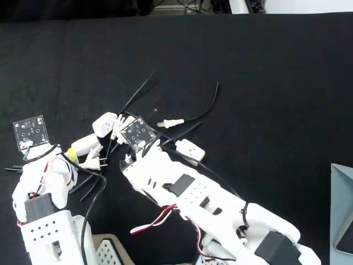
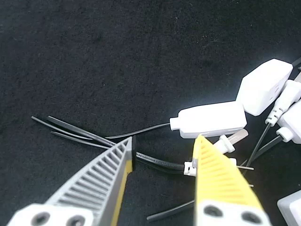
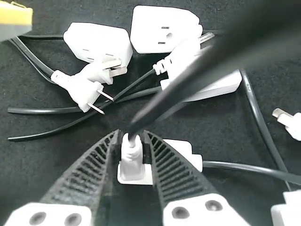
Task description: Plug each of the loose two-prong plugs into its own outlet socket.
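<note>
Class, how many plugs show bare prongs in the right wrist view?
3. First plug among black cables, second plug beside a socket block, third plug apart. More may be hidden.

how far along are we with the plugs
Done: nothing is clearly seated yet. In hand: the right gripper is shut on a plug at a socket; the left gripper hangs open over a cord. Left: a loose plug and a far plug lie with bare prongs.

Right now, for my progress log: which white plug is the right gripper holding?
The plug clamped in the right gripper, black cord leading off it; the others, like the bare-pronged plug, lie free.
</note>
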Controlling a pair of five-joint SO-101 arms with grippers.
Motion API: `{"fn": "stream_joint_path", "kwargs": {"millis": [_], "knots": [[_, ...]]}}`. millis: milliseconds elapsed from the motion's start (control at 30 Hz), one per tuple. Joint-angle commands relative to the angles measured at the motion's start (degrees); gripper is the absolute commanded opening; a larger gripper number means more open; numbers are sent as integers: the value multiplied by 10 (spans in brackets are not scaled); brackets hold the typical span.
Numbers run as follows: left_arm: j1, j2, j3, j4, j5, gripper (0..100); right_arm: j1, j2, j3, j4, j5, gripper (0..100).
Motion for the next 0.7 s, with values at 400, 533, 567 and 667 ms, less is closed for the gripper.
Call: {"fn": "stream_joint_path", "kwargs": {"millis": [400, 533, 567, 667], "knots": [[-4, -4, -3, -8, 4, 209, 9, 2, 5, -40, -1, 11], [-4, -4, -3, -8, 4, 209, 9, 5, 9, -35, -1, 11], [-4, -4, -3, -8, 4, 209, 9, 12, 7, -33, -1, 11], [-4, -4, -3, -8, 4, 209, 9, 43, -10, -33, -1, 11]]}}
